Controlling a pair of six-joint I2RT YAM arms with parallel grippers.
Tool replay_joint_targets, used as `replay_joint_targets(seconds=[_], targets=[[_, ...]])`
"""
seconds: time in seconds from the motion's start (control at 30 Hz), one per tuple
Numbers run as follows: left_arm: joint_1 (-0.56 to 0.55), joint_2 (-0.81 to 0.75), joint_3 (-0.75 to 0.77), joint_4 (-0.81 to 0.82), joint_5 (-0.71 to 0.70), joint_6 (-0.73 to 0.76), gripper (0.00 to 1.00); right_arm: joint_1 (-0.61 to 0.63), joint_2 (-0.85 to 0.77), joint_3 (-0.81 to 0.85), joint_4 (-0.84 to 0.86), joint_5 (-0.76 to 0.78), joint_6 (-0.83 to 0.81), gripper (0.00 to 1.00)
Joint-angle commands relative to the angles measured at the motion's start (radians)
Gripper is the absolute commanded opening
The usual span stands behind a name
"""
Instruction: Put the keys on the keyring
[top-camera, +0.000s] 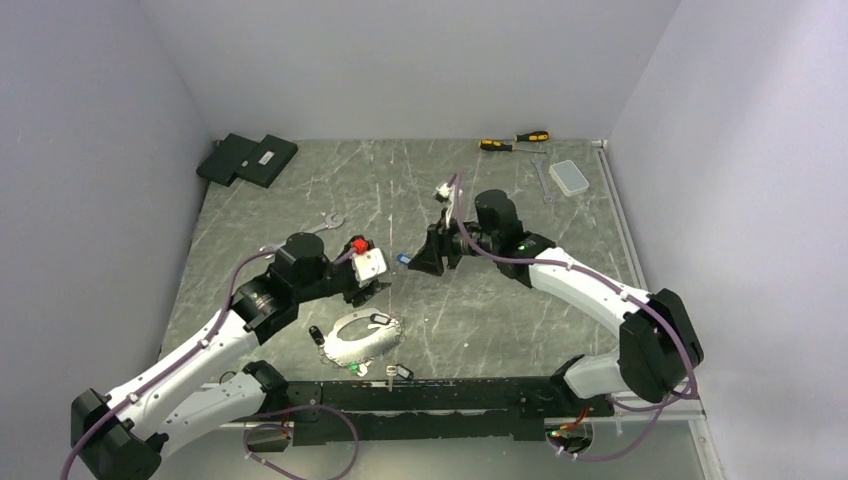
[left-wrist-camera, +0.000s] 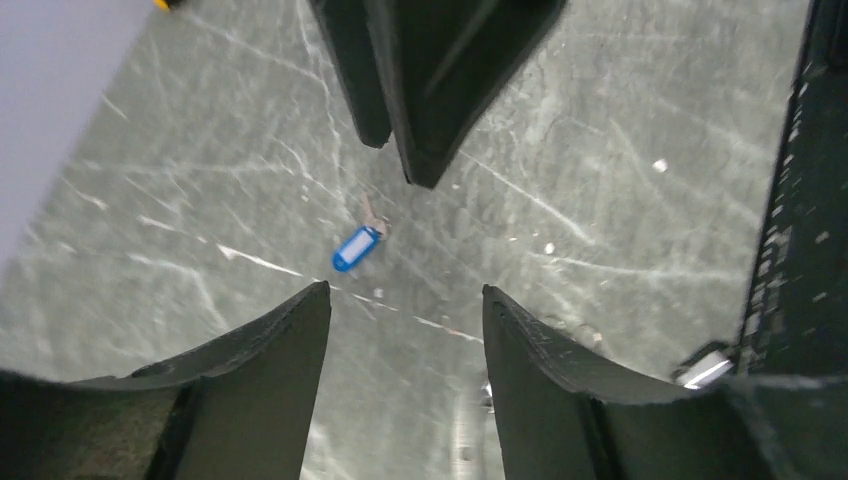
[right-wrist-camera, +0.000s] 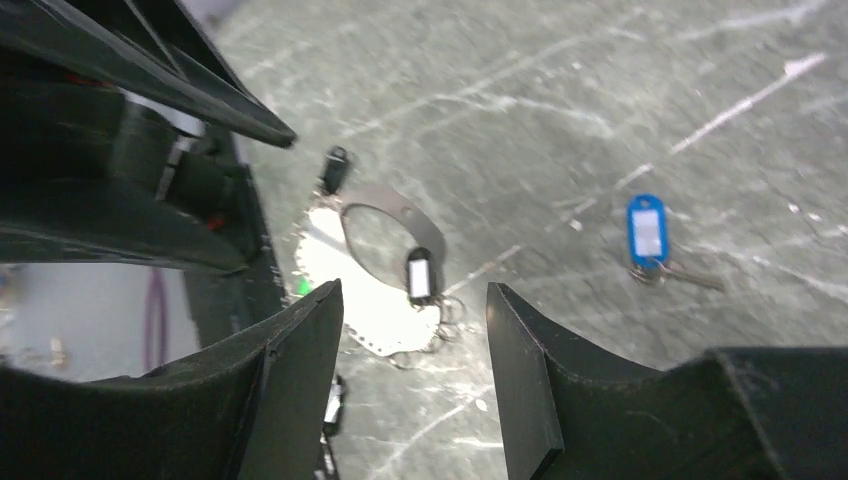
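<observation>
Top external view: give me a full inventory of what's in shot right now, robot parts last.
table: one, grey marbled, under everything
keyring: one, silvery-white loop, near centre
blue key: one, blue head, mid-table, beyond the keyring
green key: one, green head, at the keyring's near edge; threaded or not, cannot tell
black tags: three, black, around the keyring
screwdrivers: two, yellow-and-black, far edge
wrench: one, silver, left of centre
clear box: one, translucent, far right
thin silver tool: one, silver, beside the clear box
black cases: two, black, far left corner
left pincer: one, black, open, empty
right pincer: one, black, open, empty
</observation>
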Motion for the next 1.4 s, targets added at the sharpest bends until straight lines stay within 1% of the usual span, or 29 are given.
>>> replay_joint_targets(seconds=[0.0, 0.07, 0.1, 0.17, 0.37, 0.47, 0.53, 0.57, 0.73, 0.83, 0.9, 1.0, 1.07, 1.13, 1.23, 1.3, 1.37], targets=[[-0.002, 0.024, 0.003, 0.056, -0.081, -0.387, 0.63, 0.03, -0.005, -0.046, 0.001, 0.234, -0.113, 0.58], [-0.002, 0.038, -0.014, 0.059, -0.097, -0.449, 0.63, 0.03, -0.034, -0.106, 0.089, 0.277, -0.107, 0.58], [-0.002, 0.048, -0.023, 0.054, -0.141, -0.504, 0.62, 0.03, -0.051, -0.132, 0.122, 0.292, -0.11, 0.59], [-0.001, 0.073, -0.029, 0.028, -0.164, -0.541, 0.57, 0.03, -0.079, -0.166, 0.155, 0.326, -0.117, 0.59], [-0.005, 0.13, -0.058, 0.04, -0.086, -0.653, 0.5, 0.028, -0.107, -0.153, 0.088, 0.343, -0.13, 0.59], [-0.061, 0.135, -0.082, 0.011, -0.076, -0.634, 0.48, 0.028, -0.12, -0.17, 0.077, 0.339, -0.13, 0.59], [-0.102, 0.155, -0.09, -0.015, -0.062, -0.586, 0.5, 0.028, -0.131, -0.19, 0.078, 0.339, -0.135, 0.59], [-0.113, 0.18, -0.088, -0.017, -0.06, -0.582, 0.51, 0.028, -0.135, -0.197, 0.082, 0.339, -0.138, 0.59], [-0.132, 0.334, -0.012, -0.053, 0.017, -0.525, 0.5, 0.028, -0.135, -0.198, 0.073, 0.318, -0.14, 0.59], [-0.148, 0.42, 0.044, -0.107, 0.037, -0.495, 0.51, 0.028, -0.144, -0.196, 0.058, 0.312, -0.14, 0.59], [-0.156, 0.454, 0.068, -0.141, 0.009, -0.503, 0.52, 0.028, -0.154, -0.209, 0.062, 0.312, -0.141, 0.59], [-0.165, 0.479, 0.111, -0.196, -0.06, -0.575, 0.49, 0.028, -0.167, -0.229, 0.071, 0.312, -0.137, 0.59], [-0.182, 0.475, 0.137, -0.232, -0.097, -0.645, 0.48, 0.028, -0.172, -0.232, 0.068, 0.309, -0.134, 0.59], [-0.22, 0.458, 0.157, -0.286, -0.126, -0.676, 0.49, 0.028, -0.174, -0.236, 0.071, 0.303, -0.133, 0.59], [-0.276, 0.428, 0.209, -0.417, -0.221, -0.68, 0.51, 0.028, -0.173, -0.247, 0.094, 0.277, -0.134, 0.59], [-0.297, 0.402, 0.263, -0.499, -0.309, -0.655, 0.51, 0.035, -0.171, -0.272, 0.149, 0.252, -0.117, 0.59], [-0.299, 0.366, 0.306, -0.547, -0.404, -0.628, 0.51, 0.051, -0.171, -0.302, 0.218, 0.243, -0.089, 0.59]])
